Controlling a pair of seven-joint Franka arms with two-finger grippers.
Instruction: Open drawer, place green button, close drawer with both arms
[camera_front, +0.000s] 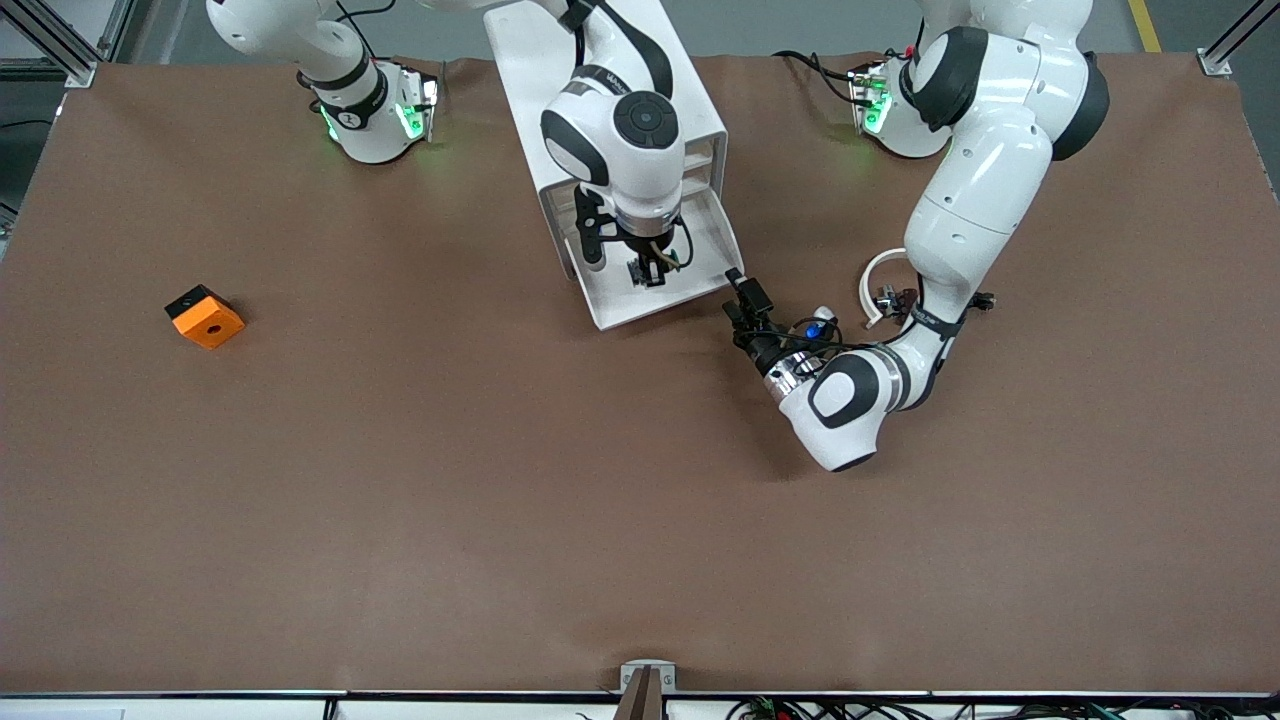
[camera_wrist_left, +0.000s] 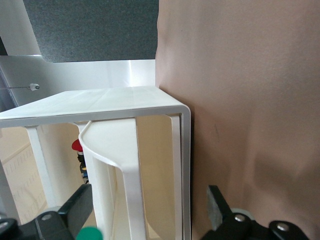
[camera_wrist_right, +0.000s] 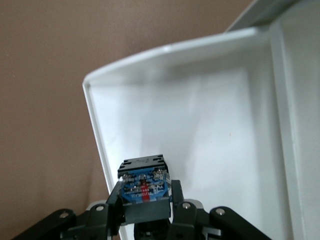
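Observation:
The white cabinet (camera_front: 610, 90) stands at the middle of the table, near the robots' bases. Its lowest drawer (camera_front: 640, 312) is pulled out toward the front camera, white floor (camera_wrist_right: 200, 125) showing. My right gripper (camera_front: 650, 275) hangs over the drawer's floor, shut on the button (camera_wrist_right: 144, 175). Only the button's black-and-blue body shows between the fingers (camera_wrist_right: 176, 200). My left gripper (camera_front: 733, 293) is open beside the drawer's front corner at the left arm's end, low over the table. Its fingers (camera_wrist_left: 75, 210) stand wide apart, touching nothing, and face the cabinet (camera_wrist_left: 125, 102).
An orange block with a hole (camera_front: 205, 317) lies toward the right arm's end of the table. A white ring (camera_front: 880, 275) and small black clip pieces (camera_front: 890, 298) lie beside the left forearm. The left arm's elbow (camera_front: 845, 400) is high over the table.

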